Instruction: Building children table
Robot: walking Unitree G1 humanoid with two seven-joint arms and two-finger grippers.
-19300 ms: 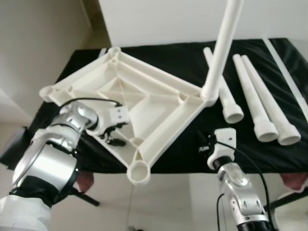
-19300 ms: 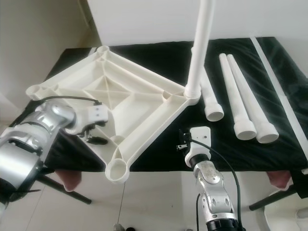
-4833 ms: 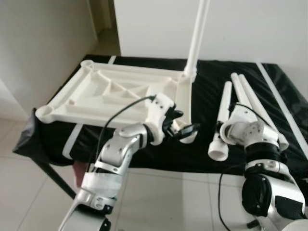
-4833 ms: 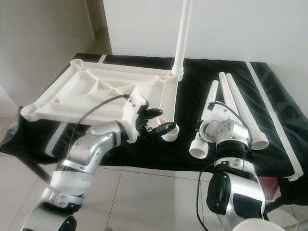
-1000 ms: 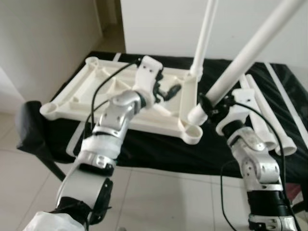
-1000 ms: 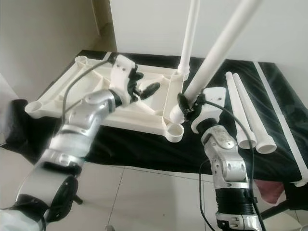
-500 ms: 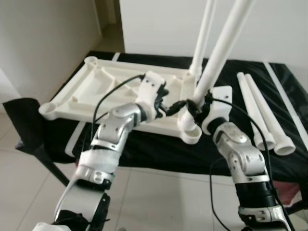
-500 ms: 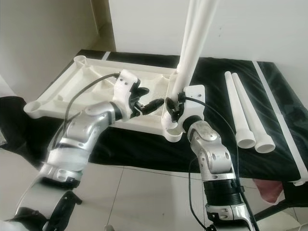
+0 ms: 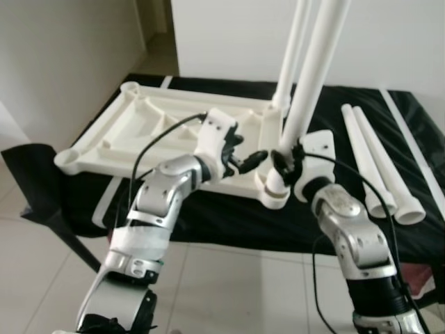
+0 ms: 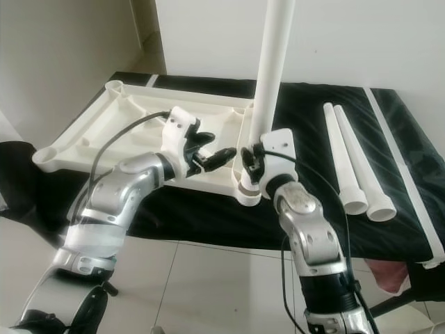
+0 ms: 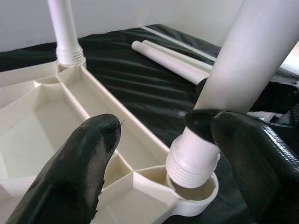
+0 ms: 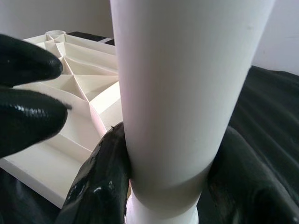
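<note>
Second leg now upright over the near corner socket

The right gripper (image 9: 284, 165) clamps the leg (image 9: 309, 90), whose threaded end hovers just above the socket (image 11: 194, 189) of the upturned tabletop (image 9: 167, 132); a second ago it leaned. The left gripper (image 9: 245, 158) stays spread, empty, alongside. Two spare legs (image 9: 379, 163) lie beyond.

Silver jointed arms, black cables, black-fingered tools.

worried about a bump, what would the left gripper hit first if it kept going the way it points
Most likely the leg that the right gripper holds over the corner socket; the left gripper points at it, jaws open.
</note>
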